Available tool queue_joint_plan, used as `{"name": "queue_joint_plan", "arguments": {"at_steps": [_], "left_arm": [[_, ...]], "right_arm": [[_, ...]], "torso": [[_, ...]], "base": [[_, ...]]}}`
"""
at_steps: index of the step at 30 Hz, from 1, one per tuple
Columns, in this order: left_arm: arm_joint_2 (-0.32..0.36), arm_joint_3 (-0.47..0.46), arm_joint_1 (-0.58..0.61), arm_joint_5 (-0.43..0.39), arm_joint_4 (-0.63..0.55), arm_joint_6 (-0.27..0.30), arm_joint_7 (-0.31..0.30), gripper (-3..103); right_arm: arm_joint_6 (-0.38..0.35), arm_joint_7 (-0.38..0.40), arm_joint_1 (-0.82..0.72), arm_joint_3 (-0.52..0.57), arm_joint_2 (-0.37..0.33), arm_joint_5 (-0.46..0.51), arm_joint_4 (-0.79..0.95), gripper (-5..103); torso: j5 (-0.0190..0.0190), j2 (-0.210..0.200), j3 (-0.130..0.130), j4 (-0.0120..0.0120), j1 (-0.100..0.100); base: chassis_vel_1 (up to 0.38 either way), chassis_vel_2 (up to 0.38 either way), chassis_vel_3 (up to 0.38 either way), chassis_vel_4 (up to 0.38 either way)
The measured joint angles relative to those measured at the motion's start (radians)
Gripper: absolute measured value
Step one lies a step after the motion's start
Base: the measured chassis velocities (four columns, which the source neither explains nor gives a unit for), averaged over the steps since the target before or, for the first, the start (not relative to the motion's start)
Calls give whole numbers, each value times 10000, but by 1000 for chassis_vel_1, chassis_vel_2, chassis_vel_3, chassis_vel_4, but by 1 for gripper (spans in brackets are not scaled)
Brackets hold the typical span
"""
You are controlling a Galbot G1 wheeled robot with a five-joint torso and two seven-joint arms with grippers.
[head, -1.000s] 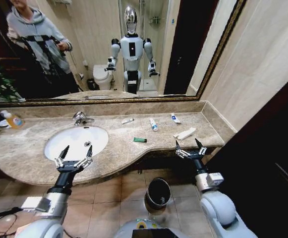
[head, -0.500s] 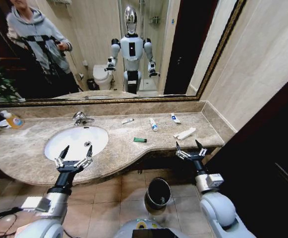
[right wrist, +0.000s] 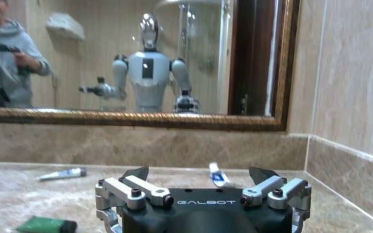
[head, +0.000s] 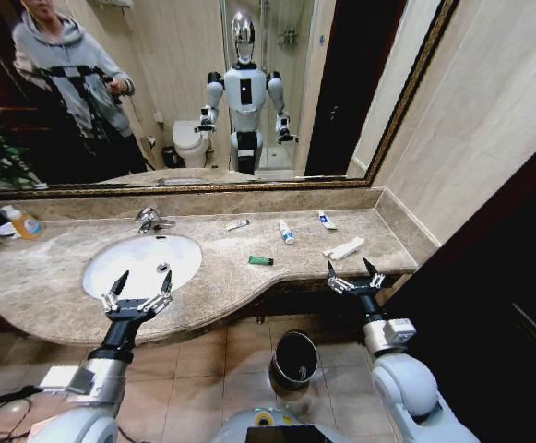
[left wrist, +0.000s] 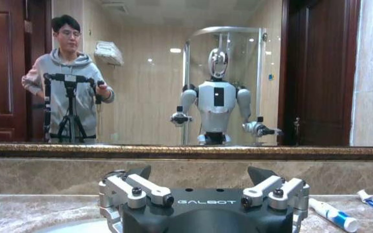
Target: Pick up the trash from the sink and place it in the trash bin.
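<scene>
Left gripper [head: 136, 295]: jaws spread wide, nothing held, poised over the front edge of the worktop [head: 55, 286] just before the sink [head: 143, 263]. Right gripper [head: 355, 277]: likewise wide open and empty, at the worktop's right front edge.

Change over the last second: none to speak of. Both arms sit where they were, and no item has shifted. Judgement: the task has not begun; this reads as a pause before the first reach.

Trash lies on the worktop, not in the basin. Flat white bar [head: 344, 248] is near the right gripper, just beyond it. Green packet [head: 260, 260] sits mid-worktop. White tubes with blue marks [head: 286, 231] lie farther back, another [head: 327, 220] to its right; a small whitish sachet [head: 237, 224] is near the back wall.

Trash bin [head: 295, 358] stands on the floor below, between the arms.
</scene>
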Motion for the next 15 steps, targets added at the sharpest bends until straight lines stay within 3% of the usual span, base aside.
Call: {"name": "queue_joint_plan", "arguments": {"at_steps": [9, 15], "left_arm": [[0, 0, 0, 0, 0, 0, 0, 100], [0, 0, 0, 0, 0, 0, 0, 100]], "right_arm": [[-494, 191, 2228, -360, -688, 306, -2198, 100], [-556, 342, 3493, -654, -630, 213, -3640, 100]], "torso": [[3, -1, 1, 2, 1], [1, -1, 1, 1, 2]], "base": [[0, 0, 0, 0], [0, 0, 0, 0]]}}
